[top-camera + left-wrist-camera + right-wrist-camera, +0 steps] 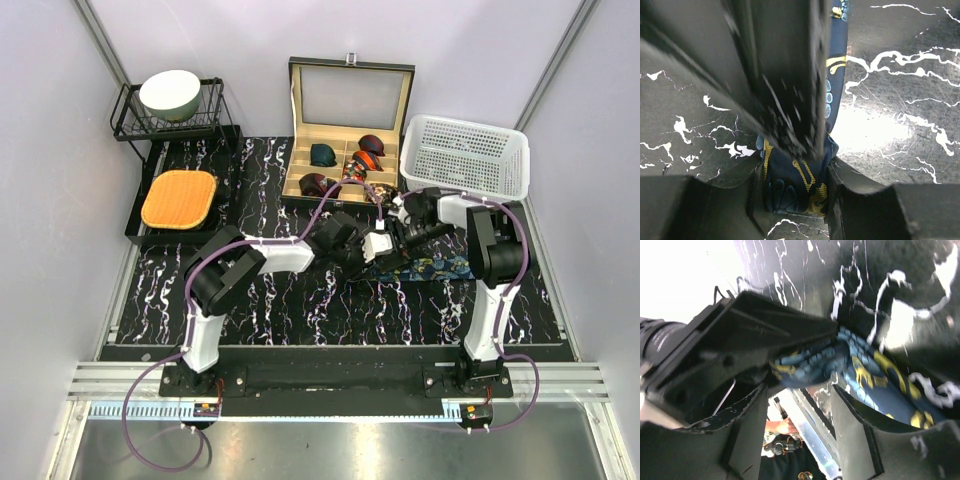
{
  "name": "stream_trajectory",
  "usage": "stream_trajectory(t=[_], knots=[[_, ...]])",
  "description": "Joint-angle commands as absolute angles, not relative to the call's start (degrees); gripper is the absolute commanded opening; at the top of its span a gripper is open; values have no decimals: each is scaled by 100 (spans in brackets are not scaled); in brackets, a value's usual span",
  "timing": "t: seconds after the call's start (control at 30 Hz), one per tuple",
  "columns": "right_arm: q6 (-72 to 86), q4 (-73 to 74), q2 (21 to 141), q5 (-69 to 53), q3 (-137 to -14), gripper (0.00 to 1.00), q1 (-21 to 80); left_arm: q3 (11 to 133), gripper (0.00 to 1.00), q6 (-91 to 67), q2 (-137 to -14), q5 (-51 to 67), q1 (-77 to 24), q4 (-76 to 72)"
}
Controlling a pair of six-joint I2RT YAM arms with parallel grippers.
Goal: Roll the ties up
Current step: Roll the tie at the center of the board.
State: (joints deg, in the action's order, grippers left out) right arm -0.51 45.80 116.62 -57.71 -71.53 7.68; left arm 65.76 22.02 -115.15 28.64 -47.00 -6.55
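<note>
A dark navy tie with teal and gold pattern (445, 268) lies as a strip on the black marbled table, right of centre. My left gripper (795, 175) is shut on the tie's bunched end (790, 192), which fills the space between its fingers. My right gripper (800, 395) is open, its jaws well apart with nothing between them; the tie (865, 365) hangs just beyond its fingertips. In the top view the left gripper (372, 248) and the right gripper (400, 240) meet tip to tip over that end. A blurred right finger (785, 75) hides much of the strip.
An open wooden box (292, 150) at the back holds coiled ties: green (323, 154), maroon (372, 144), red-orange (368, 160). A white basket (465, 155) stands at the back right. At the back left are a wire rack with a bowl (170, 95) and an orange cushion (179, 198).
</note>
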Motion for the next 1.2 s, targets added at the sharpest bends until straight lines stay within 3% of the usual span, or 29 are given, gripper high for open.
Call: stream_trajectory(t=[0.0,0.07,0.1,0.13,0.2,0.4,0.57,0.7,0.93,0.97,1.0,1.03,1.13,1.17], knots=[[123,4026,11812,-5811,-7163,56,984,6486,33,2083,-12041,2233,-4764,975],[132,3955,11943,-5783,-7180,47,1002,6495,34,2109,-12050,2215,-4781,1072],[114,3955,11970,-5679,-7181,28,1011,6478,35,2118,-12032,2224,-4781,1090],[79,3981,11988,-5599,-7163,16,1011,6460,36,2101,-12024,2189,-4781,1090],[26,4156,12041,-5328,-7137,0,1002,6442,43,2048,-11997,2311,-4755,1064],[-448,4482,12313,-4695,-7198,0,993,5793,68,1486,-11804,3584,-4307,-463],[-483,4526,12577,-4281,-7382,0,984,5494,70,1459,-11804,4262,-4192,-2046],[-492,4527,12718,-4052,-7515,0,1002,5642,63,1424,-12031,4395,-4192,-2496],[-466,4561,12744,-4174,-7812,1,1002,5774,30,2056,-11804,3546,-4324,-1180],[-509,4683,12709,-4331,-7883,6,985,5801,25,2118,-11760,3307,-4368,-960],[-518,4885,12648,-4394,-7919,22,958,5818,22,2196,-11673,3070,-4403,-549],[-527,4965,12473,-4438,-7945,30,941,5818,21,2206,-11637,2650,-4447,-380],[-598,5238,12061,-4675,-7797,47,818,5827,19,2233,-11523,2155,-4561,201],[-615,5308,11972,-4815,-7735,48,791,5845,20,2241,-11496,2066,-4588,307]])
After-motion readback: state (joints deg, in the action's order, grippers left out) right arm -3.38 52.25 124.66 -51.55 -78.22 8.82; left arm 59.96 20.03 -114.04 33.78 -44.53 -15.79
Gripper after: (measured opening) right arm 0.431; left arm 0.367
